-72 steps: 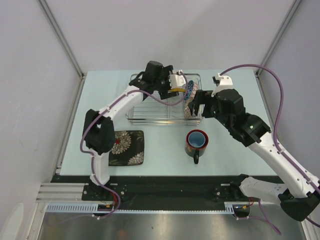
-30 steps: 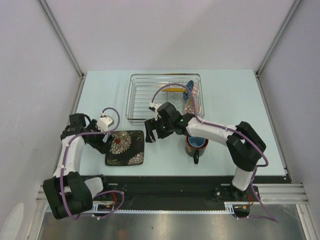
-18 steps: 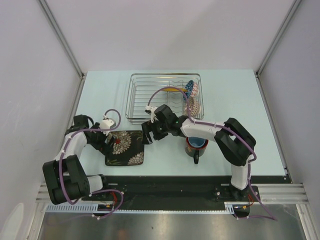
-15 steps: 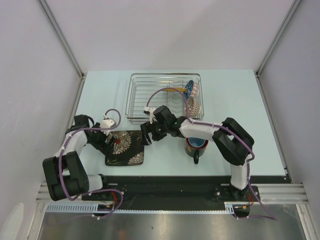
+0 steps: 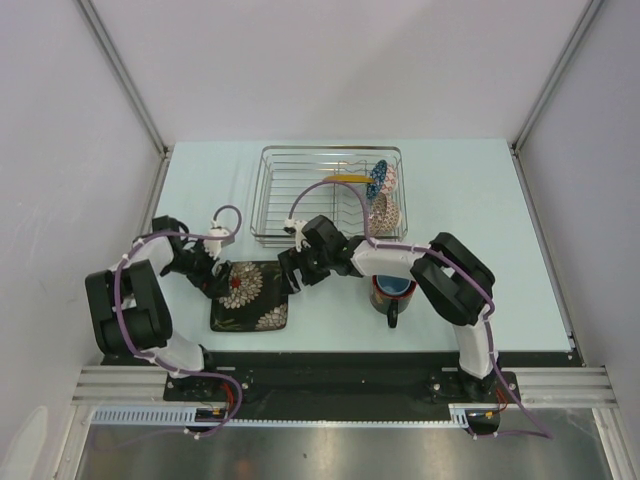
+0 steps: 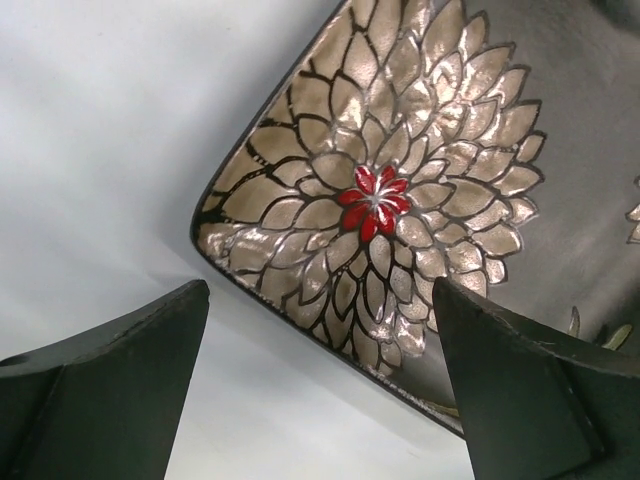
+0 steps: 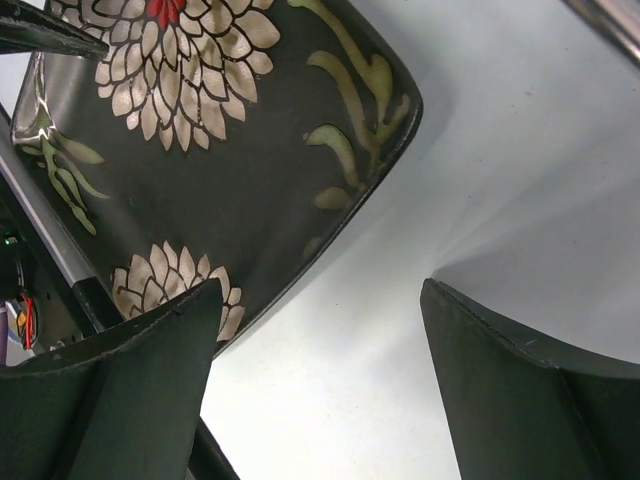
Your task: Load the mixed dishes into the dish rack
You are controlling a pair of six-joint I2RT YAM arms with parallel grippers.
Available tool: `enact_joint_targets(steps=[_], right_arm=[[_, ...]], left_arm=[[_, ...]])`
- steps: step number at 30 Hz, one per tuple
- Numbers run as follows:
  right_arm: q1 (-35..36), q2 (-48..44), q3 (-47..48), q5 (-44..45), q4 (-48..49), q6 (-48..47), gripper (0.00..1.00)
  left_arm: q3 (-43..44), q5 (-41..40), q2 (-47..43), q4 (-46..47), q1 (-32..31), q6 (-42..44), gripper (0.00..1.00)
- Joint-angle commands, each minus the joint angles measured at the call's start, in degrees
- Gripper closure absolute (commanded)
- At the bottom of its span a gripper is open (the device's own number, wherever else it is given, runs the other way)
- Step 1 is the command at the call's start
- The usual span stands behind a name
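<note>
Square black floral plate (image 5: 250,296) is seen lying flat on the table (image 5: 200,190), in front of the dish rack (image 5: 300,195) and apart from it. Left gripper (image 5: 208,272) is held spread wide at the plate's far-left corner, with nothing pinched. Right gripper (image 5: 291,273) is also spread, set at the plate's far-right corner, with nothing gripped. Contact with the plate cannot be told. Round yellow patterned plate (image 5: 347,180), blue bowl (image 5: 378,180) and brown-speckled bowl (image 5: 380,212) are stood on edge in the rack's right half. Dark red-rimmed mug (image 5: 393,285) is set upright on the table, right of the black plate, handle toward the near edge.
</note>
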Motion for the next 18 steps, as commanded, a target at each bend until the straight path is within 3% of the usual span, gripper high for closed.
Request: enact_joint_targets(steps=[1,15,18], right_arm=[[0.7,1.8,1.4,0.8,1.2,0.2,0.15],[2.0,5.0,6.2,-2.1,0.2,-0.5,0.21],[2.1,5.3,6.7,-2.5,0.4,-0.3,0.28]], left_arm=[[-1.1,2.3,1.2,-4.5,-3.2,3.2,0.0],[-3.8,3.1,-1.5,-4.7,-9.7,3.7,0.0],[-3.1,3.4,-1.8,-4.5,-11.1,3.4,0.0]])
